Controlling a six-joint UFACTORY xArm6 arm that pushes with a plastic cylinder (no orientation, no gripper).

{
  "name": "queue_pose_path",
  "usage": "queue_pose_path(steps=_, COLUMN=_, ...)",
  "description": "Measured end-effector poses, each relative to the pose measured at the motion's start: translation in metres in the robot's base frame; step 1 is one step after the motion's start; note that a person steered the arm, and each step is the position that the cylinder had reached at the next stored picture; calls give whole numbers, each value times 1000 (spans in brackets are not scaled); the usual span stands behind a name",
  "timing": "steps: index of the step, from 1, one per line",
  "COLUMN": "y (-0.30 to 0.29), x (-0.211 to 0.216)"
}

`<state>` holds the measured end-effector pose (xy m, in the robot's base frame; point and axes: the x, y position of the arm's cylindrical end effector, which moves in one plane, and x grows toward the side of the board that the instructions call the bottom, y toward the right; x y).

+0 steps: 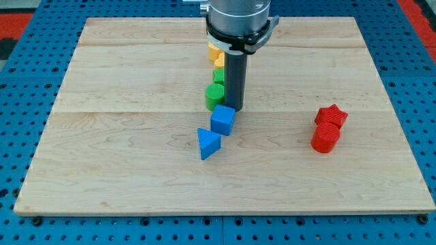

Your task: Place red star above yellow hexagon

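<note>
Red star (332, 115), blue cube (223, 120), pale wooden board (122, 150).

**Bystanders on the board**

A blue wooden cube (223, 120) touches a blue triangular block (208, 143) on the pale wooden board (122, 163). Two green blocks (215, 92), shapes possibly round, stack toward the view's top. A red cylinder (325, 138) sits right.

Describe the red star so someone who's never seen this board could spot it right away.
On the wooden board, look to the view's right, far from my tip. Two red blocks touch there: the red star is the upper one, pointed, while the red cylinder below it is round.
</note>
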<state>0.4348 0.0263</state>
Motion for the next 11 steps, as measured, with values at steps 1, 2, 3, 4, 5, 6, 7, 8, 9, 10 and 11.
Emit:
queue_pose_path(steps=1, y=36, x=-2)
queue_pose_path(steps=2, y=110, x=-19)
queue_pose_path(steps=3, y=206, x=-35)
queue_pose_path(steps=4, y=240, x=19)
queue_pose_path(steps=5, y=201, x=51)
queue_pose_path(steps=6, y=127, x=48)
queue_pose_path(steps=7, y=80, x=5)
queue_pose_path(steps=8, y=68, x=-31)
queue_pose_path(steps=9, y=71, x=-32)
queue_pose_path(steps=10, y=83, x=-23)
queue_pose_path(steps=11, y=69, x=-19)
